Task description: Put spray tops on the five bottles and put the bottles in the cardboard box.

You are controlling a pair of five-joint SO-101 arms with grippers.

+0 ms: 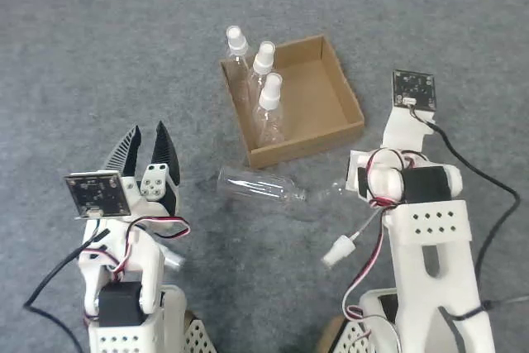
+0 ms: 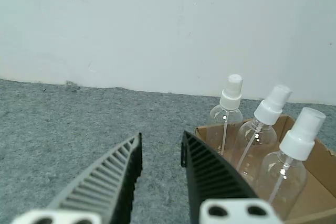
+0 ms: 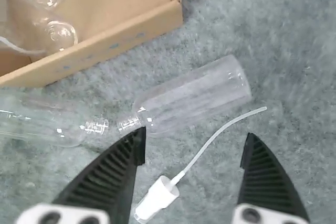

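Three clear bottles with white spray tops (image 1: pixel 263 93) (image 2: pixel 260 129) stand along one side of the cardboard box (image 1: pixel 331 105) (image 2: pixel 320 153). Two uncapped clear bottles lie neck to neck on the carpet in front of the box: one (image 1: pixel 256 185) (image 3: pixel 42 121) and another (image 3: pixel 194 98) partly under the right arm. A loose spray top (image 1: pixel 339 250) (image 3: pixel 157 198) with its thin tube lies near them. My right gripper (image 3: pixel 191 142) hangs open just above that tube and the nearer bottle. My left gripper (image 1: pixel 149 131) (image 2: pixel 161 145) is open and holds nothing, off to the side of the box.
Grey carpet (image 1: pixel 99 64) covers the table up to a white wall (image 2: pixel 157 24). A small whitish piece (image 1: pixel 171 259) shows beside the left arm's base; I cannot tell what it is. Red, black and white cables (image 1: pixel 372 237) hang from the right arm.
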